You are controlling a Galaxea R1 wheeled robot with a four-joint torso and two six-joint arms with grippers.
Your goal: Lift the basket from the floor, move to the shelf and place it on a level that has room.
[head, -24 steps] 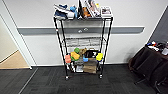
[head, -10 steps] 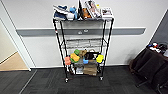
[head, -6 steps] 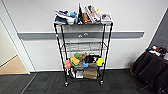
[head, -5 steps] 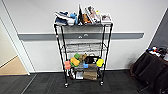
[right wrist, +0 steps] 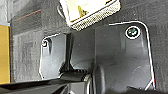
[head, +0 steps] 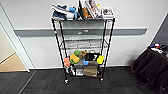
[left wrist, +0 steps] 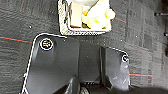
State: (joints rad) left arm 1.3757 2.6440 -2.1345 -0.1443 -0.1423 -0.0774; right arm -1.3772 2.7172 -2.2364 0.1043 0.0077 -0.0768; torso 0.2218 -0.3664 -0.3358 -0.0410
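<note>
Head view: wire rack stands on dark carpet against the wall; top tier crowded, middle wire tier bare, colourful blocks on the tier below it.

Left wrist view: woven basket sits on the carpet just ahead of the robot's base, yellow item inside. Can't tell finger state.

Right wrist view: same basket just ahead of the robot's base. Finger state also unreadable.

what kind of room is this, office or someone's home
Probably an office or a similar building rather than a home: dark carpet tiles on the floor, a grey rail along the plain white wall, and a wire shelf against it.
</note>
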